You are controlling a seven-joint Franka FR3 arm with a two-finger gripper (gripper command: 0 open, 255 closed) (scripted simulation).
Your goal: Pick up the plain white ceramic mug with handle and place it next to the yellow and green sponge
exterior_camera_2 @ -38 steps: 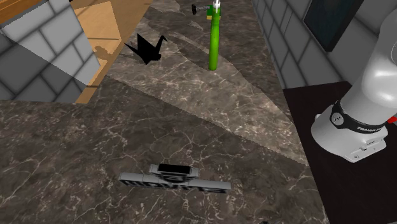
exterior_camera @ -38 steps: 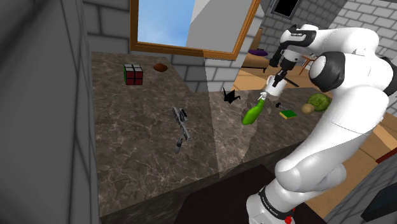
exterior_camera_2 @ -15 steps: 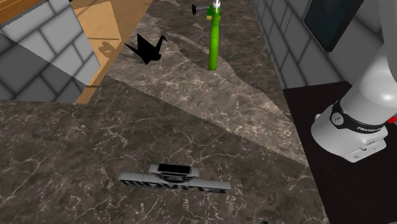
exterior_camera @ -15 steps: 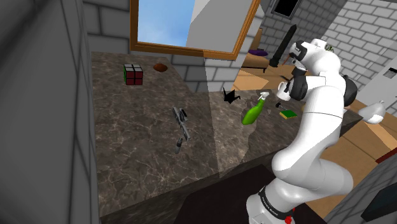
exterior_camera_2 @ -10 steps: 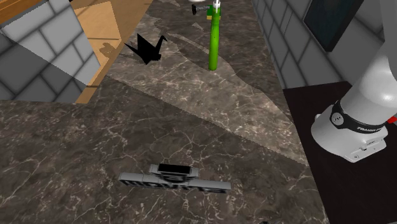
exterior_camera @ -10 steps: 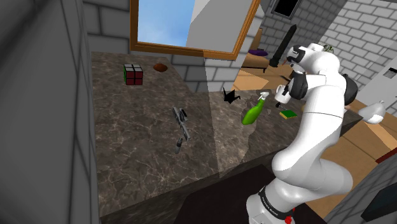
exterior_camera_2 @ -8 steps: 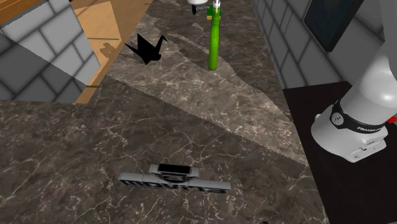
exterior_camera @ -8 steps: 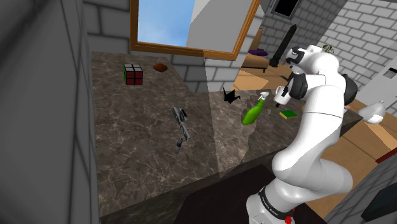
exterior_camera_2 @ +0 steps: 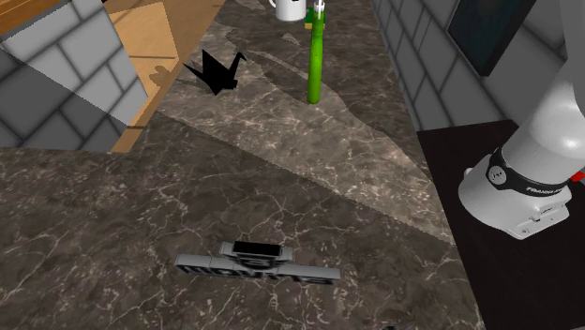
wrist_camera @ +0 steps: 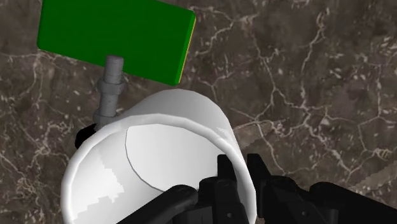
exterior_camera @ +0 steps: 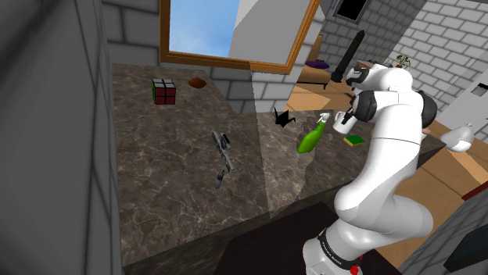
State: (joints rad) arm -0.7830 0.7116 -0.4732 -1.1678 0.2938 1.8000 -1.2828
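The white mug hangs tilted over the dark marble counter, and I look into its open mouth. My gripper is shut on the mug's rim, one black finger inside the wall and one outside. Just beyond the mug lies the sponge, green on top with a yellow edge. A grey stem stands between mug and sponge. In the shoulder view the gripper hovers just above the sponge. The mug shows at the top edge of the second exterior view, beside the green bottle.
A green bottle stands close to the gripper, with a black paper crane behind it. A grey tool lies mid-counter. A colour cube and a brown object sit by the window wall. The counter edge drops to a wooden floor.
The hand has moved down and toward the shoulder view's left, carrying the mug. The mug has come further into the second exterior view from the top edge.
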